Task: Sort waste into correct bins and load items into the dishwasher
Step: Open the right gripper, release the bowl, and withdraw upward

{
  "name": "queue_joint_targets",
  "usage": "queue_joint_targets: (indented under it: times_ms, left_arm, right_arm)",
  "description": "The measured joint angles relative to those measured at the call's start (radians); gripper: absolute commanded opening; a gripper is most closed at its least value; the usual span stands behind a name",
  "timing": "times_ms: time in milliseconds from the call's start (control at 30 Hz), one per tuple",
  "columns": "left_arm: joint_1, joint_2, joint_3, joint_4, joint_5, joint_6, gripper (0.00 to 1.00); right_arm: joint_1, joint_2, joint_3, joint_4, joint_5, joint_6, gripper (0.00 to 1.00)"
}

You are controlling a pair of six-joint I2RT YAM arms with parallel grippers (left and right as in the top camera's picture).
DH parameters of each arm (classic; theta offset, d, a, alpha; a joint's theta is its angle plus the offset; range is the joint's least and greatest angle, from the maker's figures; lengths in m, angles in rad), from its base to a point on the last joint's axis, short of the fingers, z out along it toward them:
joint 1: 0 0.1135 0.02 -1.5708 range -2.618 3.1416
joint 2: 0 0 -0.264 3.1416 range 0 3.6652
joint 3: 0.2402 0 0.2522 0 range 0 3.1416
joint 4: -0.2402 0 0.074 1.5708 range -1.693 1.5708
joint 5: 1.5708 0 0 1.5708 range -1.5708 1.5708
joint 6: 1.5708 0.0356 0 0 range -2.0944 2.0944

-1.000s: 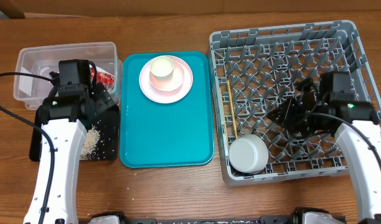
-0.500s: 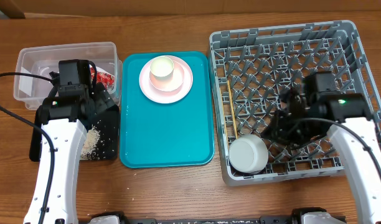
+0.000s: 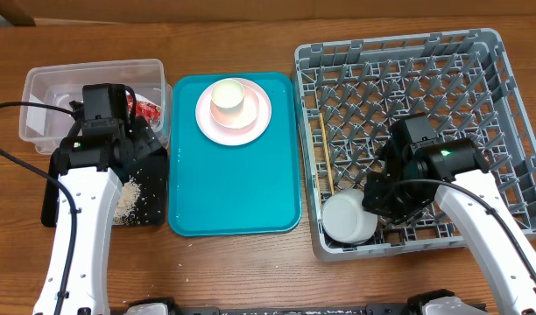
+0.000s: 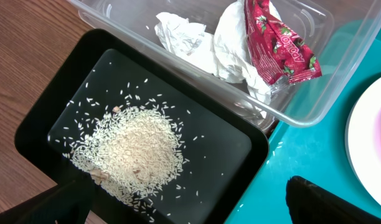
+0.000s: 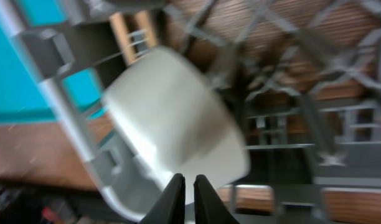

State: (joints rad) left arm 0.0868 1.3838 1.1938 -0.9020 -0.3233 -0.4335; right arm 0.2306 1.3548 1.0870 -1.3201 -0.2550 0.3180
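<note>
Two grippers, one step in hand.
- Right gripper [image 5: 189,186]: fingers pressed together with nothing visibly between them, just beside the white bowl [image 3: 349,216] in the front-left corner of the dish rack [image 3: 478,42].
- Left gripper [image 4: 197,202]: spread wide over the rice [image 4: 131,149] in the black tray [image 4: 231,146].
- Outstanding: pink plate [image 3: 261,121], on the teal tray [image 3: 233,192].
- Advice: raise your right arm straight off the pegs before crossing, and avoid clipping the bowl's rim.

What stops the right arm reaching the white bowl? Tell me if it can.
Probably yes: the right gripper, shut, sits right at the white bowl in the grey rack, nothing between them; its jaws must open first.
</note>
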Motion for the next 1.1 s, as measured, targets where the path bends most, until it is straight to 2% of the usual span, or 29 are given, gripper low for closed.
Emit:
queue_joint_targets:
  times_ms: [133,400,600,800,1100]
  left_arm:
    - [0.0,0.0,0.0,0.0,0.0,0.0,1.0]
    - [0.0,0.0,0.0,0.0,0.0,0.0,1.0]
    - [0.0,0.0,0.0,0.0,0.0,0.0,1.0]
    - [0.0,0.0,0.0,0.0,0.0,0.0,1.0]
    - [0.0,0.0,0.0,0.0,0.0,0.0,1.0]
  right_arm:
    - [0.0,0.0,0.0,0.019,0.046,0.03,0.09]
    - [0.001,0.0,0.0,0.072,-0.204,-0.011,0.08]
    - [0.045,0.0,-0.013,0.08,-0.238,-0.031,0.08]
    - [0.1,0.0,-0.062,0.074,-0.164,-0.008,0.08]
    - [0.078,0.0,-0.021,-0.035,0.063,0.048,0.08]
